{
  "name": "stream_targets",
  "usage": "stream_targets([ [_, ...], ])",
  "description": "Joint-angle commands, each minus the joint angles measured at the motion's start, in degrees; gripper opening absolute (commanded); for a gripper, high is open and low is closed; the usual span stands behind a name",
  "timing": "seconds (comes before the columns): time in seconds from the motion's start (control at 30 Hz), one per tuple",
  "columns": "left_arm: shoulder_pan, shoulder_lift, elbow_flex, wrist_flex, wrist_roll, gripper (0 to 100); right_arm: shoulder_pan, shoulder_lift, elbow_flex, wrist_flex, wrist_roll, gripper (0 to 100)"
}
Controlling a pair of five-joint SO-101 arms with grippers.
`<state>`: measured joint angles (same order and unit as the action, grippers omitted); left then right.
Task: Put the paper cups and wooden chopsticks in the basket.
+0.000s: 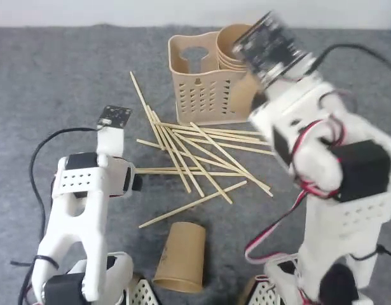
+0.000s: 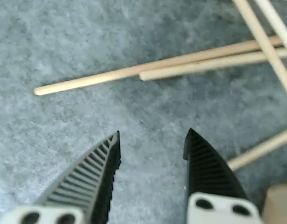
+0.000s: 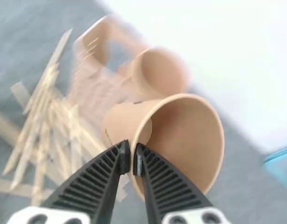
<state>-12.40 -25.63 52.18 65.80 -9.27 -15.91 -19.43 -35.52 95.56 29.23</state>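
Several wooden chopsticks lie crossed on the grey cloth in front of the beige basket. Paper cups are stacked inside the basket. My right gripper is shut on the rim of a paper cup, held tilted beside the basket's right side, where a cup sits inside. Another paper cup lies on its side near the front. My left gripper stands open just above the cloth, close to the ends of two chopsticks, with nothing between its fingers.
The left arm stands at the front left, the right arm at the right. Cables trail beside both bases. Bare grey cloth spreads to the left of the basket.
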Motion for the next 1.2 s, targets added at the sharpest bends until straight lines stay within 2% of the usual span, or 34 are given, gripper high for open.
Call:
stream_targets([
  [0.0, -3.3, -2.3, 0.5, -4.5, 1.8, 21, 2.0, 4.3, -7.8, -7.3, 3.9, 0.9],
  [0.23, -4.8, -2.3, 0.4, -4.7, 1.9, 21, 0.5, 11.4, -10.3, -22.5, 8.4, 0.9],
  [0.33, -4.8, -2.3, 0.5, -4.8, 1.9, 21, -0.2, 15.4, -10.3, -26.1, 10.8, 0.9],
  [0.9, -5.0, -2.4, 1.7, -6.8, 1.9, 21, 0.0, 25.0, -10.0, -21.2, 11.1, 0.9],
  [1.03, -7.0, -2.4, 1.5, -7.4, 1.9, 21, 0.0, 27.1, -10.0, -21.1, 11.3, 0.9],
  [1.17, -8.8, -2.4, 1.4, -8.4, 1.9, 21, 0.0, 29.0, -10.1, -20.0, 11.3, 5.4],
])
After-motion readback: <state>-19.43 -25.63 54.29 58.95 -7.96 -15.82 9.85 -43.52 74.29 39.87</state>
